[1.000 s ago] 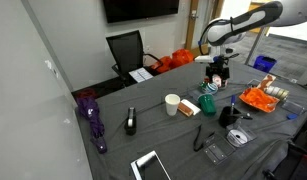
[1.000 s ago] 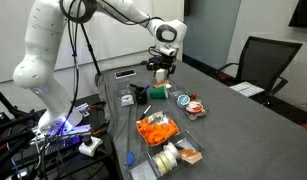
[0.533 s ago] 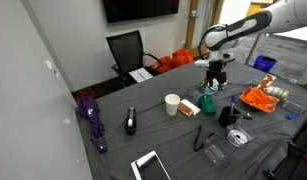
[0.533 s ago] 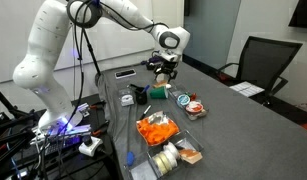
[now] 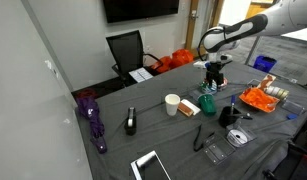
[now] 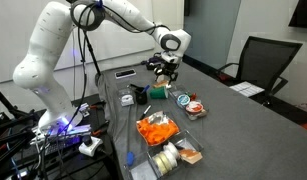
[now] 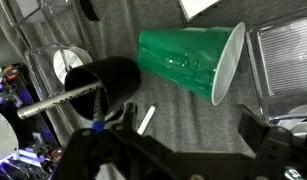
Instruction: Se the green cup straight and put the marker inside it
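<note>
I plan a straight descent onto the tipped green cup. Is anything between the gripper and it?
Nothing visible. In the wrist view the green cup lies on its side in plain sight ahead of the gripper, whose jaws are open. A black cylinder sits close beside the cup's base, not in between.

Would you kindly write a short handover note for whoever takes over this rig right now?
Tool: open, empty, hovering above the dark green plastic cup.
Cup: lying on its side on the grey table, mouth toward the right of the wrist view.
Marker: not clearly identifiable; a thin white stick near the cup may be it.
Done: nothing yet.
Left: stand the cup upright, then put the marker in.
</note>
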